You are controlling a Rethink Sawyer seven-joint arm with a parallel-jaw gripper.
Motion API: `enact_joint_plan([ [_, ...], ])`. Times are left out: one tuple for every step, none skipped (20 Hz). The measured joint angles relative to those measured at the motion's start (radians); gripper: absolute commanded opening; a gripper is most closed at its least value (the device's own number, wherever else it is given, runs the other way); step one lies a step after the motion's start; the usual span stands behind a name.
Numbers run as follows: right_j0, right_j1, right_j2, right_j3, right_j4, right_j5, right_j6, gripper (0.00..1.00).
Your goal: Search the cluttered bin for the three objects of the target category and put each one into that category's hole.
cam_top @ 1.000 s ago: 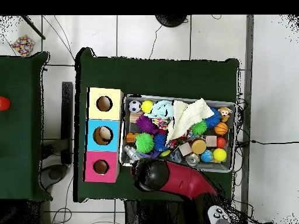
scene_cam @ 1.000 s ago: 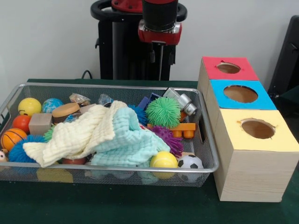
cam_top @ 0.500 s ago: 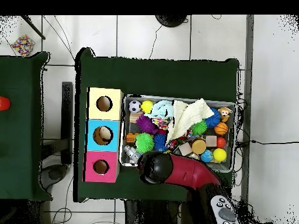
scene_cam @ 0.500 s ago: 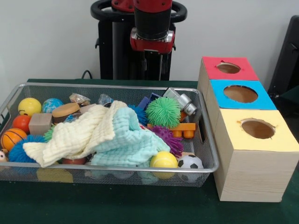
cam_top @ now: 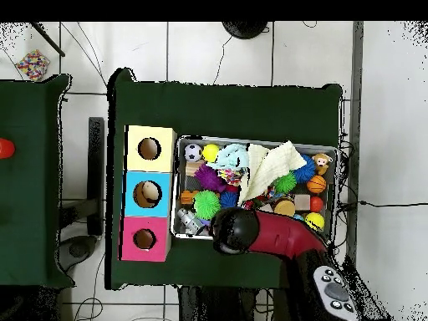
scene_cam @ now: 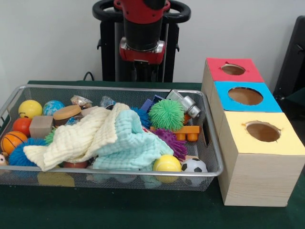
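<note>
Front view has the gripper [scene_cam: 141, 71] hanging over the wire bin's [scene_cam: 208, 143] far rim — can't tell its opening — so it looks like search stage; target category's unclear, next move is picking one.

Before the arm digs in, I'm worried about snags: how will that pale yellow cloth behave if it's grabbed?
The pale yellow cloth will probably flop: it lies draped and wrinkled over the toys. It looks light, so it should lift easily. It overlaps the mint cloth and touches the balls around it, so pulling it may drag that cloth along or send the yellow ball rolling.
</note>
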Motion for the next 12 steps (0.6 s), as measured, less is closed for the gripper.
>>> enact_joint_plan([
  [-0.018, 0.016, 0.003, -0.020, -0.012, 0.002, 0.000, 1.00],
  [-0.033, 0.029, 0.007, -0.034, -0.021, 0.002, 0.000, 1.00],
  [-0.047, 0.039, 0.012, -0.046, -0.029, 0.003, 0.000, 1.00],
  [-0.061, 0.050, 0.016, -0.057, -0.036, 0.004, 0.000, 1.00],
  [-0.068, 0.056, 0.018, -0.065, -0.042, 0.005, 0.000, 1.00],
  [-0.076, 0.063, 0.021, -0.073, -0.049, 0.006, 0.000, 1.00],
  [-0.092, 0.078, 0.024, -0.093, -0.067, 0.009, 0.000, 1.00],
  [-0.100, 0.087, 0.025, -0.104, -0.077, 0.012, 0.000, 1.00],
  [-0.114, 0.108, 0.025, -0.131, -0.104, 0.023, 0.000, 1.00],
  [-0.119, 0.117, 0.025, -0.144, -0.115, 0.030, 0.000, 1.00],
  [-0.123, 0.126, 0.025, -0.156, -0.126, 0.037, 0.000, 1.00],
  [-0.125, 0.132, 0.025, -0.165, -0.133, 0.042, 0.000, 1.00],
])
